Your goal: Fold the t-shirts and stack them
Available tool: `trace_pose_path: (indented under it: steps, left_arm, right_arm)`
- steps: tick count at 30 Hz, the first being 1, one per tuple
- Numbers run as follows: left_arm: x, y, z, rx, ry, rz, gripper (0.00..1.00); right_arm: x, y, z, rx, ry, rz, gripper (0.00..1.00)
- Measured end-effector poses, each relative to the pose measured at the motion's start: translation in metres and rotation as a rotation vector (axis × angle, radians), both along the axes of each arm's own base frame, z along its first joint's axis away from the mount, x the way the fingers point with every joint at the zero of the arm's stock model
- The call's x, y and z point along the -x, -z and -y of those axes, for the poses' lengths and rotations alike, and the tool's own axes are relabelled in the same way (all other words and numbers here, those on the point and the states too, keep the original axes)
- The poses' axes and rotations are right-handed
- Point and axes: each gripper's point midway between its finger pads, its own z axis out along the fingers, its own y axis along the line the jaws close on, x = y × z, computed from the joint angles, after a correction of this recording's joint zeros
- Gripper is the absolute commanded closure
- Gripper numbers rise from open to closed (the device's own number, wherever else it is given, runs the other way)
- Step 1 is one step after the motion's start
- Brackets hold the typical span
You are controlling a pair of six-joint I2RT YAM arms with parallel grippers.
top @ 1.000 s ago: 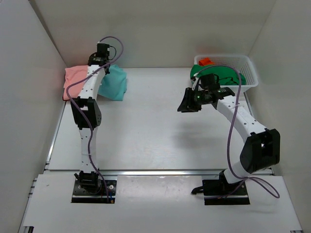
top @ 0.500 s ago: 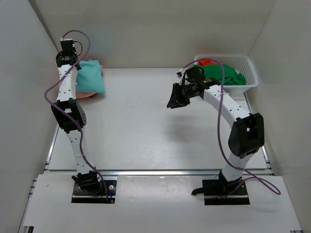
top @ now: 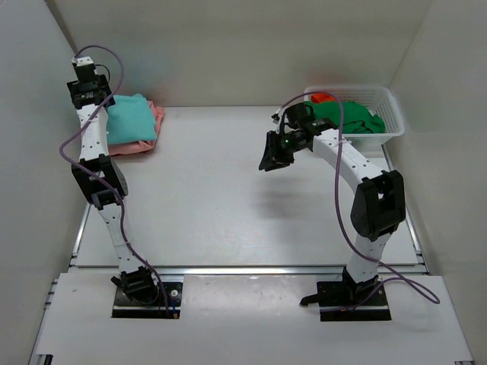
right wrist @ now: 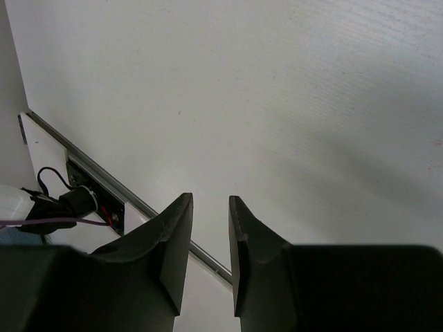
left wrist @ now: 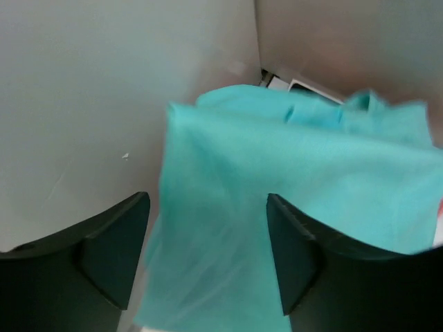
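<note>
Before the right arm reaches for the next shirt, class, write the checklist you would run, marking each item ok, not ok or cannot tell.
1. Teal t-shirt lies on the pink t-shirt, far left corner: ok.
2. Left gripper open above the teal t-shirt: ok.
3. Left gripper clear of the cloth: cannot tell.
4. Right gripper empty: ok.
5. Right gripper wide enough to grasp: not ok, its fingers stand only a narrow gap apart.
6. Green t-shirt waiting in the white basket: ok.
</note>
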Motion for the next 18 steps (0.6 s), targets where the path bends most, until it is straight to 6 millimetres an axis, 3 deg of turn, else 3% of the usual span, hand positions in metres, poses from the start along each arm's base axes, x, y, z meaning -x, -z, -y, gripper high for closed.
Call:
trace_pose_path:
  steps: [1,5,8,10,12,15,18]
  left_arm:
    - [-0.002,-0.001,-0.004,-0.006,-0.006,0.011,0.05]
    - [-0.004,0.004,-0.013,0.011,-0.024,0.032,0.01]
    - [-0.011,0.005,-0.001,0.054,0.016,0.055,0.01]
    - [-0.012,0.011,0.019,0.099,0.068,0.050,0.01]
    - [-0.007,0.024,0.050,0.161,0.132,0.015,0.01]
    - [0.009,0.042,0.116,0.270,0.237,-0.052,0.01]
    - [0.049,0.064,0.209,0.387,0.399,-0.159,0.02]
  right_arm:
    - [0.001,0.002,-0.001,0.003,-0.004,-0.004,0.75]
    - [0.004,0.005,-0.005,0.005,-0.024,-0.014,0.74]
    - [0.004,0.004,-0.008,-0.007,-0.034,-0.010,0.75]
    - [0.004,0.007,-0.009,-0.012,-0.035,-0.002,0.75]
    - [0.007,0.012,-0.006,-0.006,-0.032,-0.012,0.75]
    - [0.013,0.015,0.005,0.007,-0.017,-0.019,0.75]
    - [0.019,0.011,0.029,0.025,0.030,0.000,0.75]
